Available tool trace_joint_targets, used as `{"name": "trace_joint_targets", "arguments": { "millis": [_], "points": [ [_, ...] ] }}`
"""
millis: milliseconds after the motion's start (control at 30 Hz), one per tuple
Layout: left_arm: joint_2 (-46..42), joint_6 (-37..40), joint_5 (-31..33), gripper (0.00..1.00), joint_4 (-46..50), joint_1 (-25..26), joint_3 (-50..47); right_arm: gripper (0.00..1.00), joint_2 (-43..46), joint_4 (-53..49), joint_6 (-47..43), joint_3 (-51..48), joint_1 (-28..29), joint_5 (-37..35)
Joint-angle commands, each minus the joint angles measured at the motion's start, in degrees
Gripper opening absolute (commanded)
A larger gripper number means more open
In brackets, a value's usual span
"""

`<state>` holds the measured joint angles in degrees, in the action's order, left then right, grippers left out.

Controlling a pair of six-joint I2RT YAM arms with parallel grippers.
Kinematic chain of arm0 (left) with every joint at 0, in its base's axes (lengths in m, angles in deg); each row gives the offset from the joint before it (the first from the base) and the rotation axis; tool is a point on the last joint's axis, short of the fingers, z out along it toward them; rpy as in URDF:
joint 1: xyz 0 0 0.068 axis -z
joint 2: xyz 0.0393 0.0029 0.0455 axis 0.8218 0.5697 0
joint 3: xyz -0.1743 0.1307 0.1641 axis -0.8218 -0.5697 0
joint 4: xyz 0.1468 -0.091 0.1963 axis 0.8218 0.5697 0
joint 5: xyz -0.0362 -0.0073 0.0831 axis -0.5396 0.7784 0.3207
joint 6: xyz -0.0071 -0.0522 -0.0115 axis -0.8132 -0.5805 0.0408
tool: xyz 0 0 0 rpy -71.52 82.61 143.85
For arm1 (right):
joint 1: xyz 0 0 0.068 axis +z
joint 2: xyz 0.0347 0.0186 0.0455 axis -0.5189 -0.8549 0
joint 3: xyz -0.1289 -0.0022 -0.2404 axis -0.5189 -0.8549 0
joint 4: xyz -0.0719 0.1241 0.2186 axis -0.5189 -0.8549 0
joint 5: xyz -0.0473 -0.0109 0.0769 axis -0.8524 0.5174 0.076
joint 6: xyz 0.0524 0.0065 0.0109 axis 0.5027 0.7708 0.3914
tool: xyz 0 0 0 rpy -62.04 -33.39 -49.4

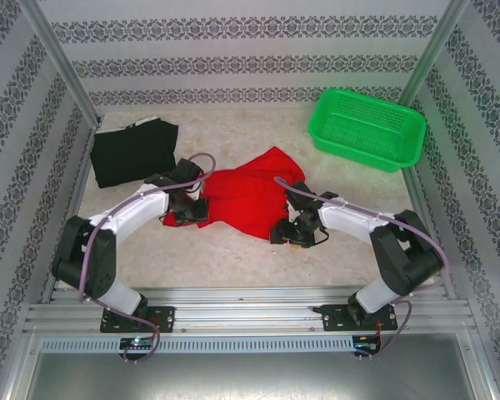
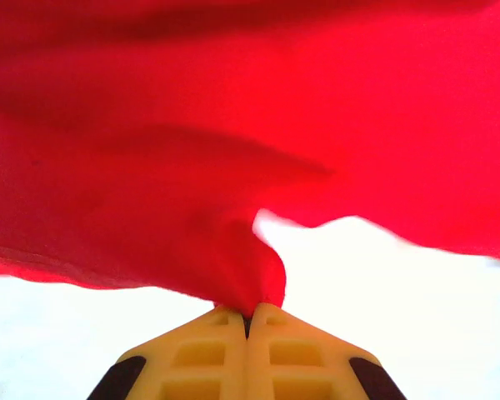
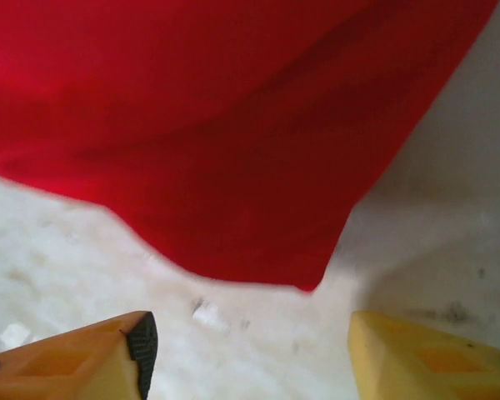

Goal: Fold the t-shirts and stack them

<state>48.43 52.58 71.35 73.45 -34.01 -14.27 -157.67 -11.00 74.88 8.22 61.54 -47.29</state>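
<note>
My left gripper [image 2: 248, 315]: fingers pressed together, pinching an edge of the red t-shirt [image 2: 233, 125], which lies crumpled on the table [image 1: 233, 258]. My right gripper [image 3: 250, 333]: jaws apart, a shirt corner just ahead, ungrasped. Black t-shirt [image 1: 133, 152]: far left, apart. Step, I judge: taking hold to spread the red shirt. Next, my right must advance and pinch that corner.

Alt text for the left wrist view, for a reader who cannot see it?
The yellow left fingers are shut on a bunched bit of the red shirt, close to its edge. The cloth rises from the pinch and spreads across the upper part of the picture. Pale table shows below the cloth on either side.
</note>
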Motion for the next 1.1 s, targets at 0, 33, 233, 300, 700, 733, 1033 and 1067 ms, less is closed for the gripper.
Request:
{"name": "trace_joint_targets", "arguments": {
  "millis": [0, 33, 233, 300, 700, 733, 1033, 1067],
  "points": [
    [-4.8, 0.6, 0.8, 0.00, 5.3, -2.4, 5.4, 0.45, -4.7, 3.2, 1.7, 3.1, 0.6, -2.9],
    [-5.6, 0.6, 0.3, 0.00, 6.1, -3.3, 7.2, 0.32, -6.1, 2.9, 2.0, 4.2, 0.6, -3.8],
    [-7.3, 1.3, -1.7, 0.00, 9.3, -7.9, 16.1, 0.00, -0.9, 0.7, 3.3, 8.2, -2.2, -10.6],
    [-7.7, 1.4, -2.9, 0.00, 9.6, -9.2, 17.9, 0.00, 2.5, -0.5, 2.6, 9.7, -3.9, -9.2],
    [-8.2, 2.6, -7.1, 0.00, 7.6, -9.9, 28.3, 0.04, 20.9, -8.2, 2.6, 14.9, -14.4, 1.5],
    [-8.0, 2.6, -7.4, 0.00, 7.6, -9.9, 28.6, 0.24, 19.7, -8.3, 2.6, 14.9, -13.8, 3.4],
    [-0.3, 6.8, -3.7, 0.00, 4.7, -11.2, 40.6, 0.64, 1.4, -1.7, 1.9, 17.3, 4.0, 2.0],
    [0.8, 6.9, -4.3, 0.00, 4.5, -11.1, 42.0, 0.64, -1.3, -1.9, 1.2, 18.8, 5.2, 1.2]
  ]
}}
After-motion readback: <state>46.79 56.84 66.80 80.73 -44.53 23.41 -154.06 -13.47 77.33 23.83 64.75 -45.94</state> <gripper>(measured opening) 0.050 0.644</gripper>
